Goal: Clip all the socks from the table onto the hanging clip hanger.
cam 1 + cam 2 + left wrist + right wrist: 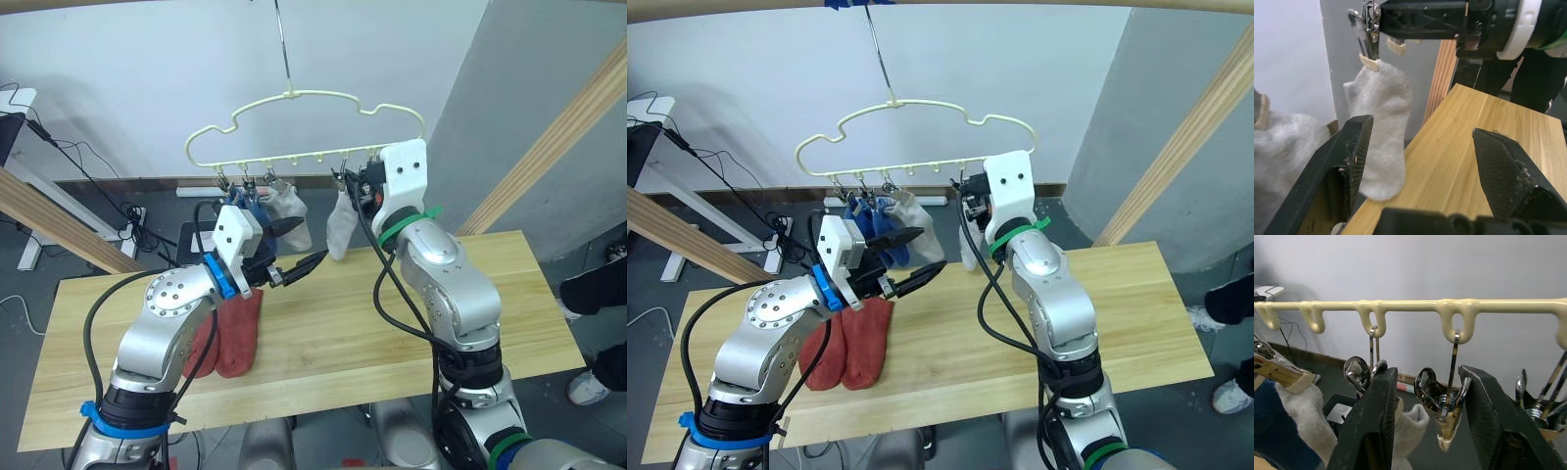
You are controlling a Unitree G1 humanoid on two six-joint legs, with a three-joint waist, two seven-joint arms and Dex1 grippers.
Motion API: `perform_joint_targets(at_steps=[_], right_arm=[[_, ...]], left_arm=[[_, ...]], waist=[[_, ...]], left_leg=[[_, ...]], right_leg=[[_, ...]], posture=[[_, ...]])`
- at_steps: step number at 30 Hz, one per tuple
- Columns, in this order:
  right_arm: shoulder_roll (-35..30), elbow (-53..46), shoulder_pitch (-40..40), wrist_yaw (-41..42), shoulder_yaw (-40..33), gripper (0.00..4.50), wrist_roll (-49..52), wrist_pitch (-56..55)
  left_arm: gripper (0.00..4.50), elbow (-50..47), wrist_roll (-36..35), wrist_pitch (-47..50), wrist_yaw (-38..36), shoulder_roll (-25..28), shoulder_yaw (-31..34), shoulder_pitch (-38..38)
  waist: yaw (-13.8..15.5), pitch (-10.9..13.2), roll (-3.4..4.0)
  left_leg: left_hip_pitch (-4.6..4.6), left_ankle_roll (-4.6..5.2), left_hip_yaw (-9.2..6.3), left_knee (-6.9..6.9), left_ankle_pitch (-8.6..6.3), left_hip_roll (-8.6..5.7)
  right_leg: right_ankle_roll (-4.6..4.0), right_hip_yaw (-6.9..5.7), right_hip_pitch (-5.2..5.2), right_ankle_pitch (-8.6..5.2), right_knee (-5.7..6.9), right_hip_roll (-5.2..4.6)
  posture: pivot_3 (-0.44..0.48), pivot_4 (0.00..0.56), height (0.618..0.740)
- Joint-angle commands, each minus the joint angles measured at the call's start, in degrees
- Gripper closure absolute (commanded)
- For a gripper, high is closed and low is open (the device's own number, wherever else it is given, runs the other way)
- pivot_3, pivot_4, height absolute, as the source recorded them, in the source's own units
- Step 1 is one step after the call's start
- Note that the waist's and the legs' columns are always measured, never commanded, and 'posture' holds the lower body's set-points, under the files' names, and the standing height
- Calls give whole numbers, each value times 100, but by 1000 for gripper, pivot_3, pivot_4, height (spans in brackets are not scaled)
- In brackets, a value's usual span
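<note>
Nearest the head camera, the left claw (294, 247) hangs with its black fingers spread and nothing between them, well above the table (509, 294) and a little below the hung socks; the right claw (1427, 426) is raised to the clip hanger (304, 98), its fingers apart on either side of a bare metal clip (1449, 423) and not pinching it.

Two rust-red socks (235, 333) lie side by side on the table near the left arm, partly hidden by it; a pair of blue socks (884, 230) and two light grey ones are already clipped, one grey sock (291, 217) beside the blue and the other grey sock (1383, 132) hanging by its cuff near the right claw.

As I judge it, the red socks are light, limp knit that will droop and fold when lifted, neither slippery nor fragile; the cuff edge is the place to pinch, so that a short flap stands free for the clip to bite; a grip at mid-foot would leave the cuff dangling out of reach.

No containers appear; the hanger's clips do the holding, four of them filled by my count and several empty.
</note>
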Motion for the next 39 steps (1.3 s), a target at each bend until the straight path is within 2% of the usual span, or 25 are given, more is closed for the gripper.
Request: perform_joint_targets(at_steps=[1,9,21,39], right_arm=[[113,-424,44,-211,-42,2474,-74,45],[517,-732,143,-622,-16,2474,-166,394],[882,-713,303,-1006,33,2474,-240,282],[1322,-625,253,-1451,-104,2474,407,127]], left_arm=[[916,-60,26,-150,-23,3,13,10],[916,-100,19,-85,7,11,-17,-57],[916,-161,7,53,26,40,1,-141],[916,-64,28,9,-43,38,-25,-188]], waist=[[-1,0,0],[-1,0,0],[-6,0,0],[-8,0,0]], left_leg=[[0,0,0,0,0,0],[-1,0,1,0,0,0],[0,0,1,0,0,0],[-1,0,1,0,0,0]], right_leg=[[0,0,0,0,0,0],[0,1,0,0,0,0],[0,0,-1,0,-1,0],[0,0,-1,0,-1,0]], posture=[[-194,267,740],[-194,267,740],[-198,265,740],[-204,261,740]])
